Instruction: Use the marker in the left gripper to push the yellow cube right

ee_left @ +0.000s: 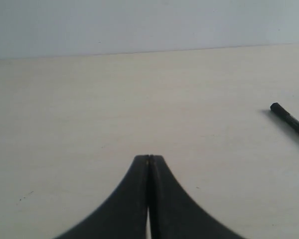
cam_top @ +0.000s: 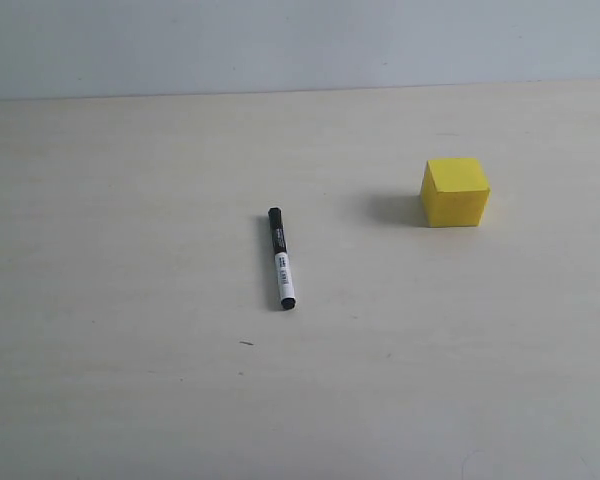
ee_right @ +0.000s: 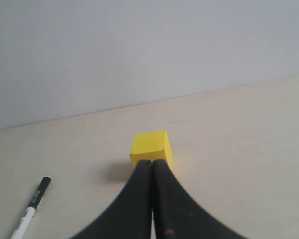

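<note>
Closest of all is the wide, pale cream table top (cam_top: 130,400). It is the biggest thing, and the yellow cube sits on it. Behind the cube stands a plain grey-blue wall (cam_top: 280,40).

Next come the two arms' ends. The black two-fingered left gripper (ee_left: 149,157) has its fingers pressed tight together with nothing between them. The black right gripper (ee_right: 152,162) is pinched tight too and is also empty. In its own view the cube shows just past its tips.

The small, bright yellow cube (cam_top: 455,192) with sharp edges stands alone, and nothing touches it.

The slim marker (cam_top: 281,258), with a black cap and a white barrel, lies flat on the table. It is well apart from the cube, on the cube's left and a little nearer the exterior camera. No gripper holds it.
</note>
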